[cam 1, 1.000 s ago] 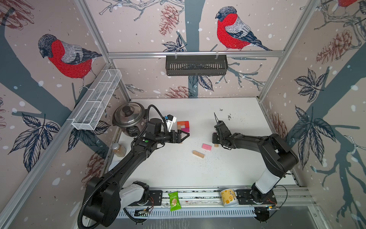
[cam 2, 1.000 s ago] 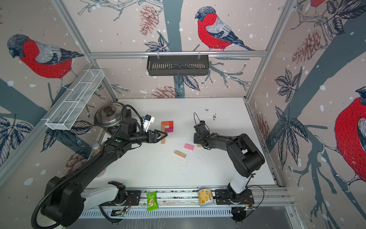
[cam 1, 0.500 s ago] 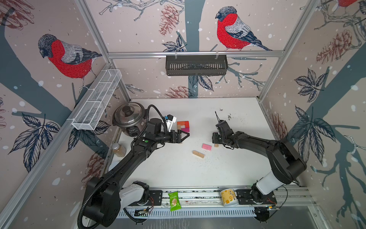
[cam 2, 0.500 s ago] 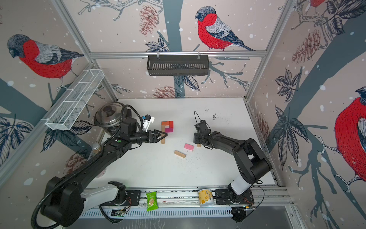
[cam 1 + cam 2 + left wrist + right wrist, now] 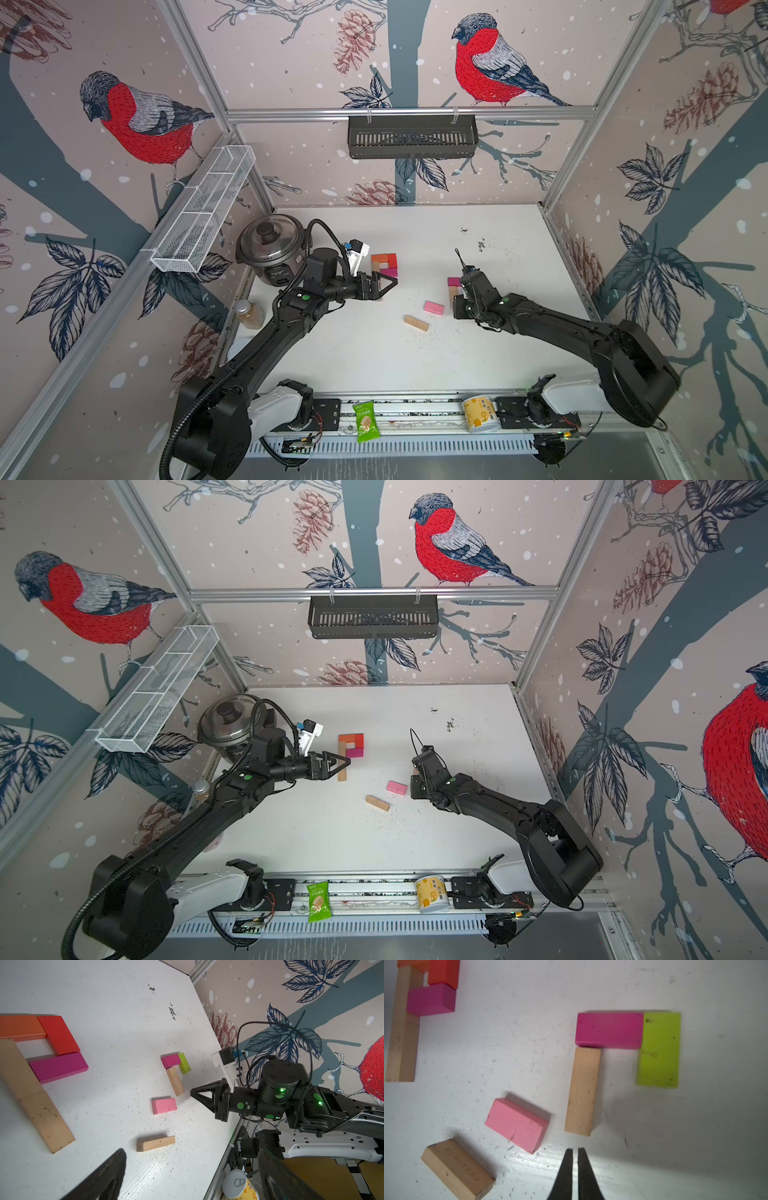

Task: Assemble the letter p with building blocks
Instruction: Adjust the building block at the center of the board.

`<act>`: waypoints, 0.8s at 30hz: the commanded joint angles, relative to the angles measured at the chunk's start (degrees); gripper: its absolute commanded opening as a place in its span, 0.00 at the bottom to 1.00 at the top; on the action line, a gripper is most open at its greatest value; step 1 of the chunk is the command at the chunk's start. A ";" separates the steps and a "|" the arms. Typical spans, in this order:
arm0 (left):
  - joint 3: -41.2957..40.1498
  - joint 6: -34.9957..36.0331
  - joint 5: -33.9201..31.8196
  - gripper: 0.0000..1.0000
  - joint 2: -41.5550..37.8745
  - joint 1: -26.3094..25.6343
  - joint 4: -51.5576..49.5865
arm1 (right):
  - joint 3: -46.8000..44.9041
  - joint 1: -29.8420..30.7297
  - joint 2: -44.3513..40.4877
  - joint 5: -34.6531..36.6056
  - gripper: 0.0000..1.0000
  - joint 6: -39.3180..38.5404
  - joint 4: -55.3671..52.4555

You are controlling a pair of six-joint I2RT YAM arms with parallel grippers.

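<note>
**P lies flat, left of the tabletop's middle**

In both top views the P (image 5: 384, 266) lies flat, left of the tabletop's (image 5: 519, 257) middle. Orange, red and magenta bricks form a square loop against a tan stem (image 5: 342, 776). The left gripper (image 5: 387, 287) hangs wide open over the stem and covers part of it. Right of the middle, the right gripper (image 5: 455, 307) is mostly hidden under its own wrist, as is much of a second cluster (image 5: 453, 281). A pink block (image 5: 434, 307) and a loose tan block (image 5: 416, 323) lie apart between the arms.

In the left wrist view the frame edge cuts off the P. The stem is two bare wooden bricks end to end, speckled dark, and the painted bricks are matte and sharp-edged. The right gripper is pinched to a point and empty, just beside the cluster's tan brick. The left gripper's fingers are dark blurs.

In the right wrist view the cluster's magenta brick touches a pitted lime brick (image 5: 658, 1049) and the tan brick. The lime and tan bricks run side by side with a gap between them. The loose tan block carries faint stamped marks that cannot be read.
</note>
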 commanded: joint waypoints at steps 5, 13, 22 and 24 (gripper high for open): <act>0.04 -0.06 0.59 0.97 -0.34 0.06 1.31 | -1.61 0.00 3.70 0.59 0.07 1.60 3.03; 0.02 -0.01 0.50 0.97 -0.35 0.06 1.36 | -1.15 -0.55 6.01 0.67 0.07 2.06 4.49; -0.11 -0.08 0.34 0.97 -0.26 0.06 1.36 | -2.24 -2.54 6.71 -1.37 0.07 2.28 6.23; -0.07 -0.10 0.33 0.97 -0.29 0.06 1.35 | -2.41 -2.67 7.04 -2.09 0.07 2.37 6.59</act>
